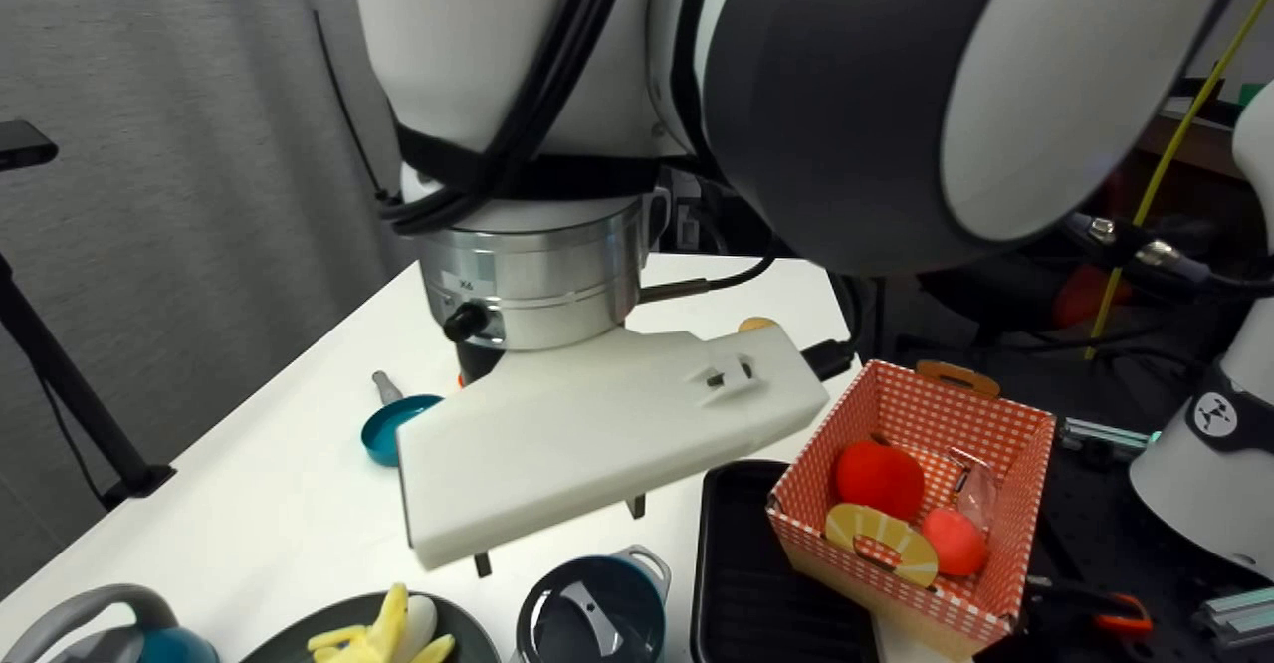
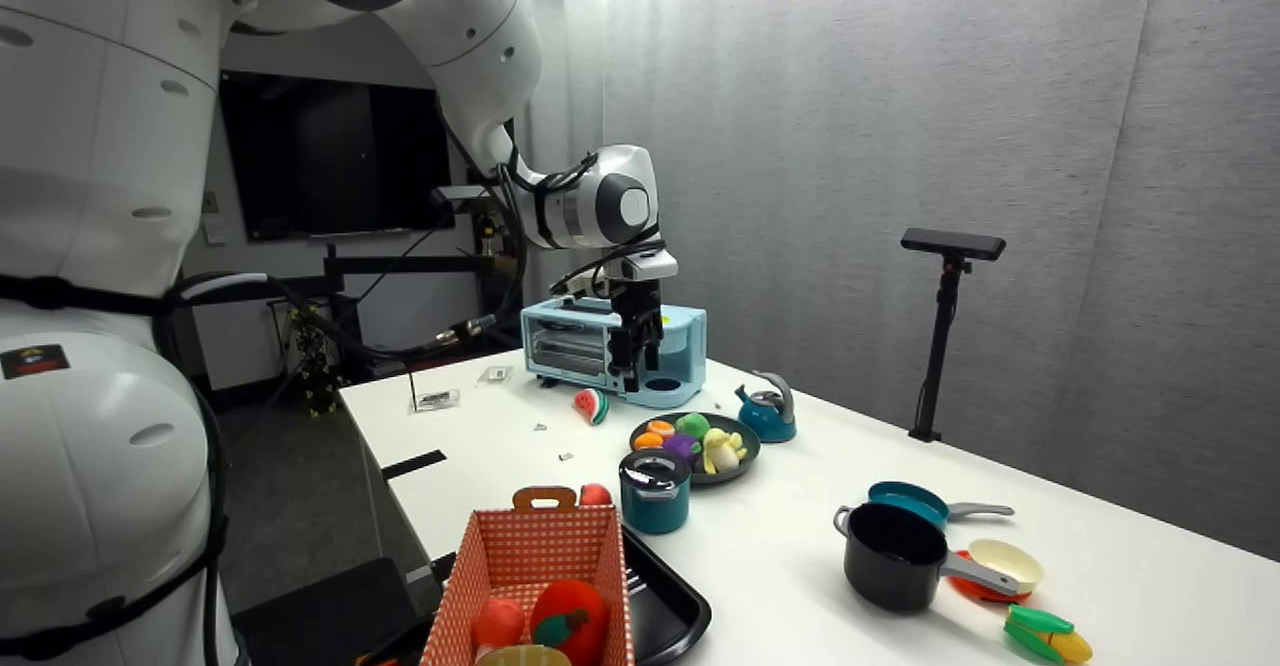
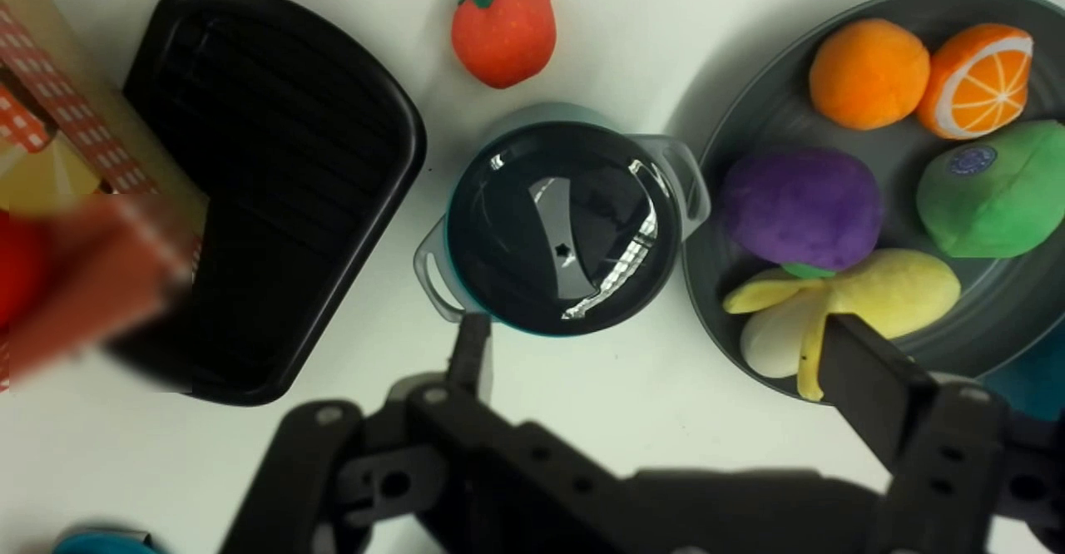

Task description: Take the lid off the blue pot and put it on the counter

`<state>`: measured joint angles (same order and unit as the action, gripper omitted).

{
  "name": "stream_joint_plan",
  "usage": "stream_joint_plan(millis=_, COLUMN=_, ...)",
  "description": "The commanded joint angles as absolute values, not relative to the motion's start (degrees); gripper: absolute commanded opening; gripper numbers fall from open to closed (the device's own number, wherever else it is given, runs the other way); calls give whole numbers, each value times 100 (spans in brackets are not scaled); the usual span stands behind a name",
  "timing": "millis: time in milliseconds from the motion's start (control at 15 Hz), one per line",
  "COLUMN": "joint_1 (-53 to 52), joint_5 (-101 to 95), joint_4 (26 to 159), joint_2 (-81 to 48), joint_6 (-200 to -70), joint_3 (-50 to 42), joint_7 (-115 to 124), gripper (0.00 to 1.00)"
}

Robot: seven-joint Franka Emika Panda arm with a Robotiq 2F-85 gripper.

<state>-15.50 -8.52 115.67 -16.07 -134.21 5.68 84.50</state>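
The blue pot (image 2: 655, 512) is round and teal with two grey side handles. It stands upright on the white counter (image 2: 800, 556). The lid (image 3: 520, 238) is on the pot in all views. It is a dark, shiny round disc with a grey bar handle across its middle. My gripper (image 2: 637, 371) is raised above the counter near the pot, apart from it. In the wrist view its fingers (image 3: 663, 325) are wide apart with nothing between them. One fingertip shows below the lid's left edge; the other overlaps the banana and plate.
A grey plate (image 3: 714, 296) of toy food stands right beside the pot. A black tray (image 3: 399, 171) lies on its other side, with a strawberry (image 3: 503, 34) nearby. A checkered basket (image 2: 455, 601), kettle (image 2: 768, 421), blue toaster (image 2: 690, 356) and black pot (image 2: 893, 576) are around.
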Motion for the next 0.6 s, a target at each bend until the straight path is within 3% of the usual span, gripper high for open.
stream_joint_plan(millis=0, joint_1=-1494, joint_5=-658, joint_4=11590, joint_2=-1594, joint_6=-13497, joint_3=604, joint_7=8250, gripper=100)
stream_joint_plan(millis=533, joint_1=-1504, joint_5=-716, joint_4=11601, joint_2=-1594, joint_6=-13502, joint_3=586, joint_7=8236, gripper=100)
